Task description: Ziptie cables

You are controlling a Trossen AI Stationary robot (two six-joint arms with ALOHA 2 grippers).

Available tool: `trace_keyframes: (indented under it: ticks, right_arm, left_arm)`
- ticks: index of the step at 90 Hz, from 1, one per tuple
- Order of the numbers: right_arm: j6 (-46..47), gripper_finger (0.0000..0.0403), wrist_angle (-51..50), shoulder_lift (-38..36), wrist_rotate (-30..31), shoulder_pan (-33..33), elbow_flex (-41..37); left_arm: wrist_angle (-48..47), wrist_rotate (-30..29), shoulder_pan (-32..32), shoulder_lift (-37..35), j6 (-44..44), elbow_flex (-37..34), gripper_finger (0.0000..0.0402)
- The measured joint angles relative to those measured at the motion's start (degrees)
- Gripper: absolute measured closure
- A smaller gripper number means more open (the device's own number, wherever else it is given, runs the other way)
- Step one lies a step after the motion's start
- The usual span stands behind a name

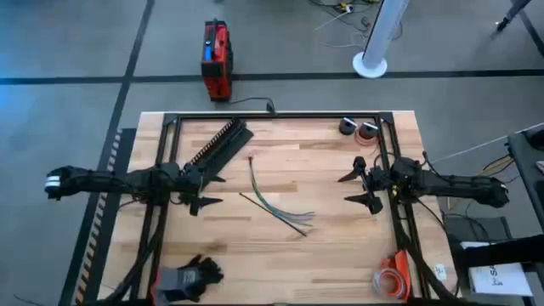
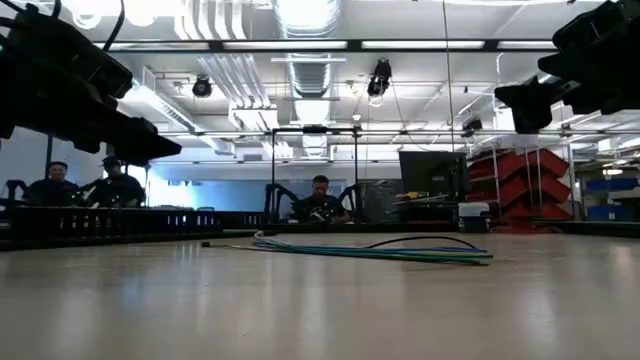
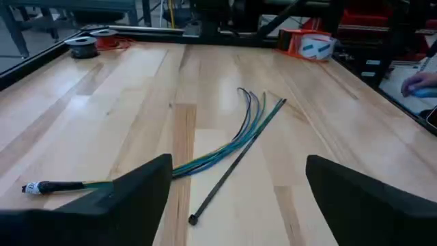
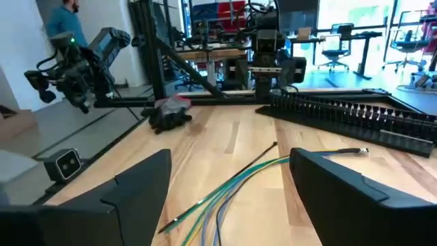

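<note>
Item: the cables [image 1: 270,198], lying loose near the middle of the wooden table [image 1: 323,255], between the two arms and touching neither. Handling, as judged: the bundle is likely weighing very little and bending at the lightest push, so it is probably going to sag and splay when lifted rather than holding a line; the thin insulated strands may be slipping past one another in a pinch. The gathered run near the capped end [image 3: 35,186] is looking like the best place to take hold, since there the strands are lying close together; at the other end they are fanning apart [image 4: 205,205], and a pinch there would probably be catching only some of them. Appearance: thin strands in green, blue-green and pale grey, running together from a small pale tip and spreading toward the right arm's side. A black ziptie [image 3: 235,164], straight and stiff-looking, is lying across the bundle, with its small head toward the left arm. The left gripper [image 1: 202,190] is hovering above the table just beside the capped end, its fingers spread wide apart and clamping nothing. The right gripper [image 1: 360,189] is hovering on the far side of the fanned ends, likewise spread apart and holding nothing. A long black slotted strip [image 1: 219,146] is lying aslant, near the left gripper.
</note>
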Motion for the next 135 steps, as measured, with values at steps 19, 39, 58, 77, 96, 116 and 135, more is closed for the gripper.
trace_keyframes:
  ticks: [19,39,58,77,96,116,135]
  right_arm:
    - [0.0,0.01,0.0,0.0,0.0,0.0,0.0]
    - [0.0,0.0098,0.0,0.0,0.0,0.0,0.0]
    - [0.0,0.0106,0.0,0.0,0.0,0.0,0.0]
    - [0.0,0.0114,0.0,0.0,0.0,0.0,0.0]
    - [0.0,0.0115,0.0,0.0,0.0,0.0,0.0]
    - [0.0,0.0102,0.0,0.0,0.0,0.0,0.0]
    - [0.0,0.0096,0.0,0.0,0.0,0.0,0.0]
  left_arm:
    - [0.0,0.0,0.0,0.0,0.0,0.0,0.0079]
    - [0.0,0.0,0.0,0.0,0.0,0.0,0.0079]
    - [0.0,0.0,0.0,0.0,0.0,0.0,0.0079]
    - [0.0,0.0,0.0,0.0,0.0,0.0,0.0079]
    - [0.0,0.0,0.0,0.0,0.0,0.0,0.0079]
    - [0.0,0.0,0.0,0.0,0.0,0.0,0.0079]
    - [0.0,0.0,0.0,0.0,0.0,0.0,0.0079]
